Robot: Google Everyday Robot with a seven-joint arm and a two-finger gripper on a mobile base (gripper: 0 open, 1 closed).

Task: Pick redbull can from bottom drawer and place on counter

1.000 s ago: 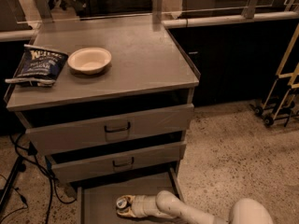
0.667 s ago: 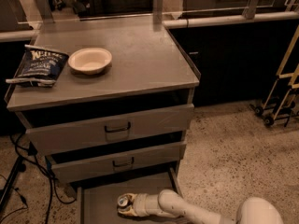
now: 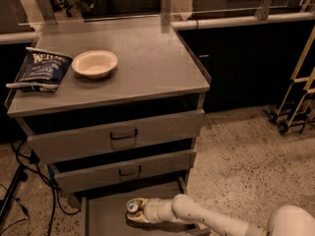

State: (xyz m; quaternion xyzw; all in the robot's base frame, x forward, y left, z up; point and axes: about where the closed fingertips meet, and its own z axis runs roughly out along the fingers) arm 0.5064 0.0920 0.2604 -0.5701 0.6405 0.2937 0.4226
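Down in the bottom drawer [image 3: 106,216], which stands pulled out, the tool [image 3: 140,211] sits right at the redbull can [image 3: 133,205]. The can's silver top shows at the tool's left end. Whether the tool is clamped on the can or loose, I cannot tell. The arm [image 3: 211,221] reaches in from the lower right. On the tabletop [image 3: 147,63], a chip bag [image 3: 42,70] lies beside a pale bowl [image 3: 94,64].

Matt grey metal surface [image 3: 147,68]; glossy cream bowl [image 3: 94,64]; shiny-topped redbull can [image 3: 133,205] beside smooth cream plastic claw [image 3: 139,213], lower centre.
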